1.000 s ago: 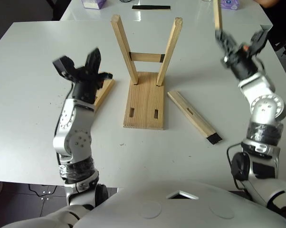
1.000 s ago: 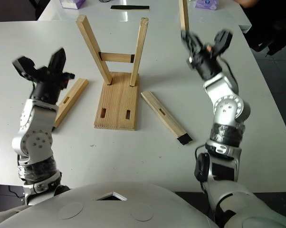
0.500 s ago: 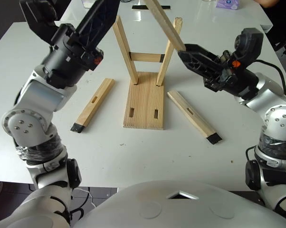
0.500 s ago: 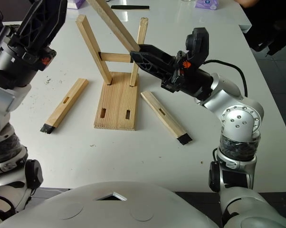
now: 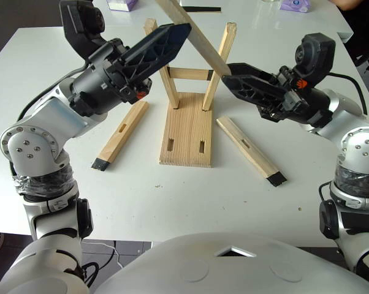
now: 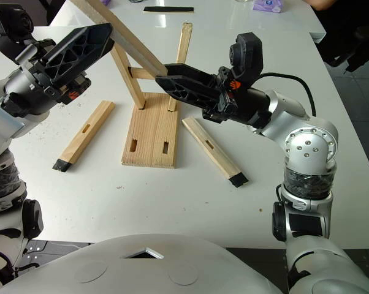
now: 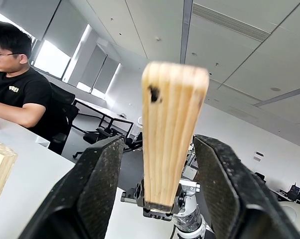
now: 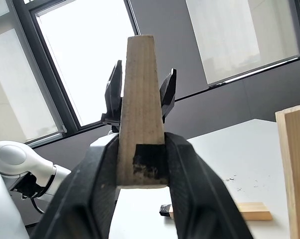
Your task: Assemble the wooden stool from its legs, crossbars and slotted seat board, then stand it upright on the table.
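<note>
From the head camera, left eye, I read this as the second-crossbar step. The seat board (image 5: 186, 138) lies flat on the table (image 5: 49, 61) with two standing legs (image 5: 212, 89) set in its far slots and joined by a crossbar (image 5: 187, 74). Its two near slots (image 5: 171, 144) are bare. A loose leg (image 5: 120, 135) lies just left of the board and another (image 5: 249, 150) just right.

My right gripper (image 5: 230, 70) is clenched on the low end of the held crossbar (image 5: 194, 33), which slants up and to the left above the assembly. My left gripper (image 5: 172, 40) sits along that crossbar's upper stretch.

The right eye gives me the same layout.

In the left wrist view, the crossbar's end stands between the spread fingers (image 7: 97, 184) with a gap on each side, so that pincer looks released. I can't rule out contact further down.

In the right wrist view, both fingers (image 8: 92, 194) press flat on the crossbar's black-tipped end.

Next, I judge, the left must close on the crossbar to steady it. Then it should be fitted into the slot in a loose leg's side, clear of the standing pair.
</note>
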